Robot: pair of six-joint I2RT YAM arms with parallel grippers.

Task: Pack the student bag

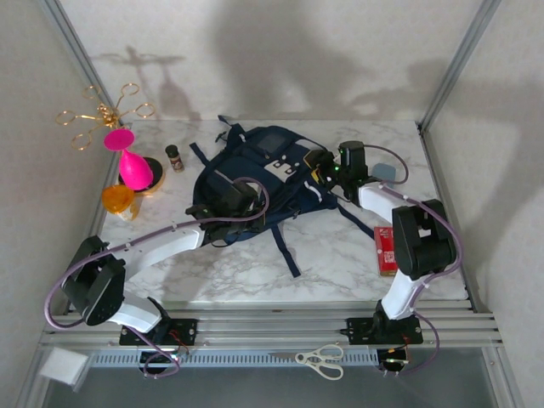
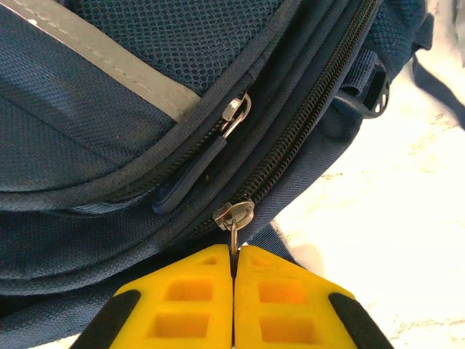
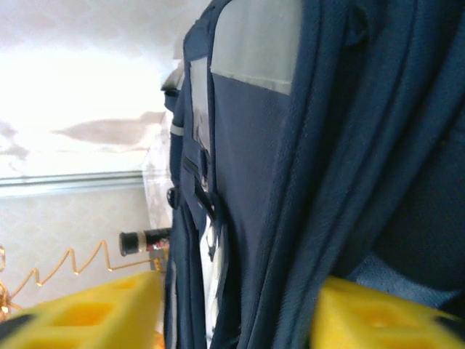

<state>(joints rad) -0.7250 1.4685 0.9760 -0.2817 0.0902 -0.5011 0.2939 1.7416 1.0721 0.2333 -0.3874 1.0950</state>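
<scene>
White marble table (image 1: 340, 263), and the bag (image 1: 255, 153) is sprawled across the middle of it, one dark strap (image 1: 287, 246) trailing out toward the near edge. Over on the left there's a small brown bottle (image 1: 173, 157) standing just beside the bag, then a pink vase (image 1: 129, 161) up on a dark round base (image 1: 158, 176), an orange cup (image 1: 118, 198) at the left edge and a gold wire rack (image 1: 102, 115) in the far corner. Right side, well apart from all that, a red packet (image 1: 386, 249) lies flat near the edge.

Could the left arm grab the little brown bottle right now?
Probably not yet: the left gripper is shut on the zipper pull of the student bag. The brown bottle stands free beside the bag.
</scene>
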